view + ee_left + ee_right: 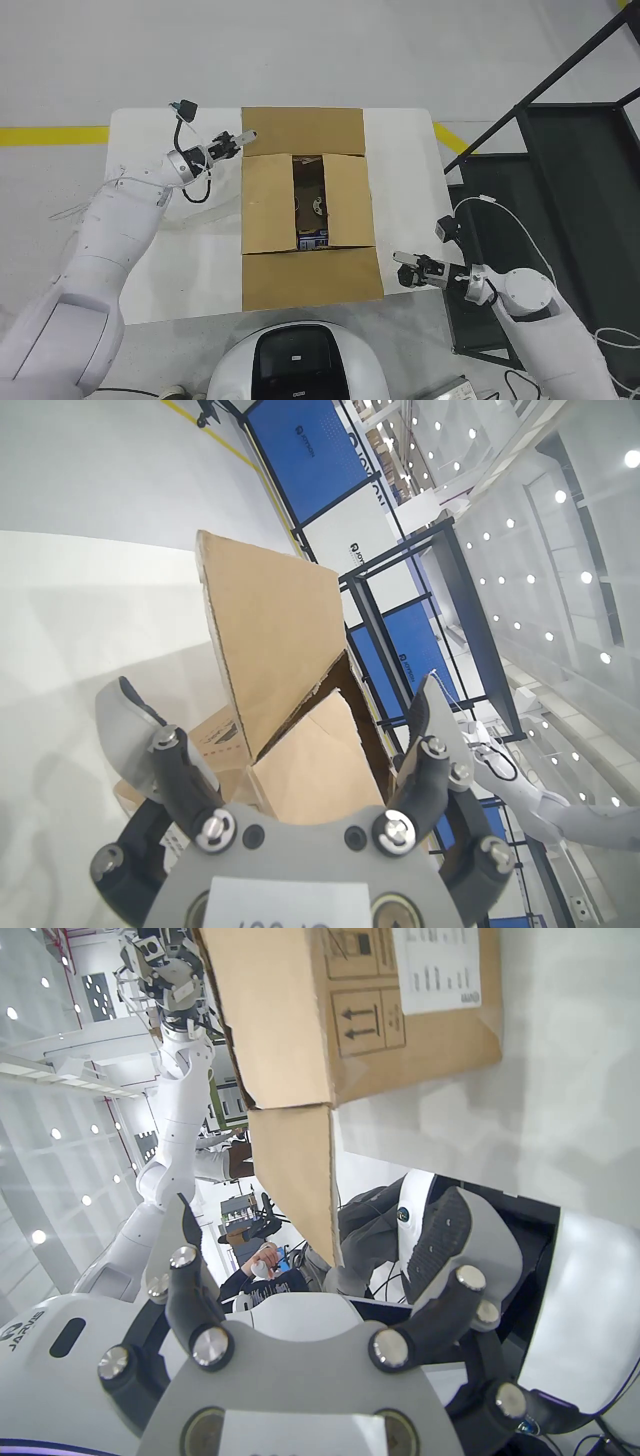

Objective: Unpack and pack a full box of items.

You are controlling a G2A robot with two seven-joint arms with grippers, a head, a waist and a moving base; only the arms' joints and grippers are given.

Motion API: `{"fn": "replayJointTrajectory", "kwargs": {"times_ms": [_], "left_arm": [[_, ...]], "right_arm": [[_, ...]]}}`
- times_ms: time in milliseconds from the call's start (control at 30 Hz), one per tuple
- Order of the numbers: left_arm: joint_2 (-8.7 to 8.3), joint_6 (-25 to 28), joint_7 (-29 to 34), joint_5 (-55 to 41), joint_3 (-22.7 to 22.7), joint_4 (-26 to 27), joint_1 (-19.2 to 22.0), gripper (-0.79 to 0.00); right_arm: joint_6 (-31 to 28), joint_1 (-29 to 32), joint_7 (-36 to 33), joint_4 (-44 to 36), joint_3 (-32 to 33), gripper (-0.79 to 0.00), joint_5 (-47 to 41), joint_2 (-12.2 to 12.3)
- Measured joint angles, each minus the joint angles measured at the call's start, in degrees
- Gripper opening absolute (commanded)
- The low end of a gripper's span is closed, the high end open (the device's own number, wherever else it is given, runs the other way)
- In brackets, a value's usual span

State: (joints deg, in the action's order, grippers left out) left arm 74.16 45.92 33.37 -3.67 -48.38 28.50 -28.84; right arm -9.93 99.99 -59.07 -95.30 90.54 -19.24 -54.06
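At the middle of the table (150, 230), a cardboard box (262, 170) with two of its four flaps unfolded. Toward the table's back edge, spread flat, the far flap (303, 128); toward the robot, likewise flat, the near flap (312, 277). Over the opening from either side, the left flap (267, 215) and the right flap (348, 200), apart, with a gap between. Down in that gap, packed items (312, 205), with a small carton (313, 238) at the near end. Just beside the box's far left corner, the left gripper (247, 136). Right of the near flap, by the table's front right edge, the right gripper (403, 270). Right of the table, a metal rack (560, 180).
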Motion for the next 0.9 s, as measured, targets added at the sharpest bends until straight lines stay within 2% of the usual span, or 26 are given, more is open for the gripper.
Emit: {"fn": "replayJointTrajectory", "kwargs": {"times_ms": [200,500,700,900], "left_arm": [[2.76,2.16,-6.72,1.37,1.8,-4.17,1.63,0.0],[5.94,3.65,-8.83,1.54,3.15,-8.56,4.35,0.0],[7.0,5.17,-7.25,0.67,2.91,-10.83,5.97,0.0],[6.92,8.11,-3.5,-2.42,1.32,-12.78,6.58,0.0]], "right_arm": [[1.96,-0.23,0.85,-0.95,-3.65,0.0,1.24,-0.31],[4.55,-1.73,-1.07,-2.04,-5.16,0.0,-3.82,-0.5],[6.16,-1.21,-3.35,-3.75,-4.49,0.0,-9.55,-0.48],[7.32,-1.07,-5.01,-4.13,-3.98,0.0,-15.52,-0.56]]}}
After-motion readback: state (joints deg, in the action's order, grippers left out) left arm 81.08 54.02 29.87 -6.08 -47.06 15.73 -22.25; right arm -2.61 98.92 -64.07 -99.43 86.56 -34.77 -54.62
